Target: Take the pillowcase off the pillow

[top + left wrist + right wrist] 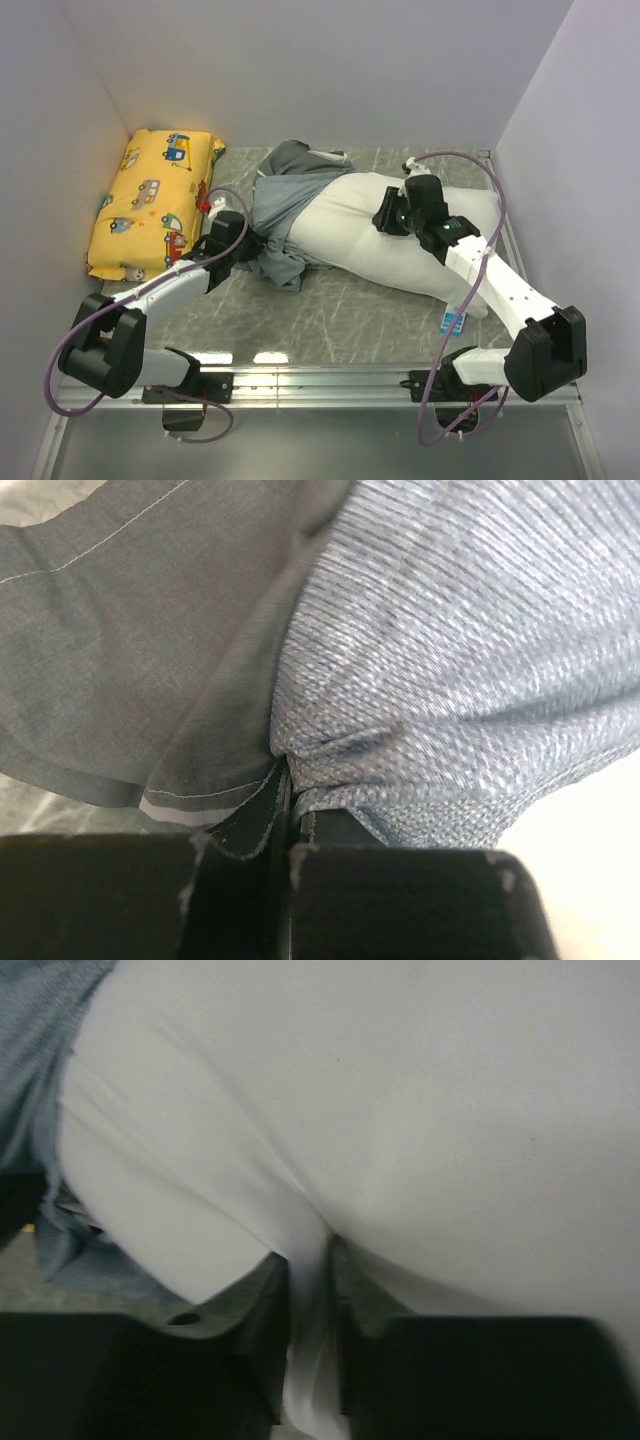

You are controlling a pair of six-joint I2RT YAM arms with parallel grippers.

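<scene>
The grey-blue pillowcase [290, 210] is bunched over the left end of the white pillow [345, 240], which lies across the table's middle with most of its body bare. My left gripper [250, 245] is at the pillowcase's near-left edge. In the left wrist view my left gripper [288, 780] is shut on a fold of pillowcase [450, 630], where the darker hem meets the knitted face. My right gripper [386, 216] rests on top of the pillow. In the right wrist view my right gripper [310, 1270] pinches a ridge of the pillow [400, 1090]. A bit of pillowcase [30, 1060] shows at the left.
A yellow cushion [155, 200] printed with cartoon cars lies in the back-left corner against the wall. A small blue-and-white tag [453, 322] sits near the pillow's front right end. White walls enclose the marbled table [350, 310] on three sides.
</scene>
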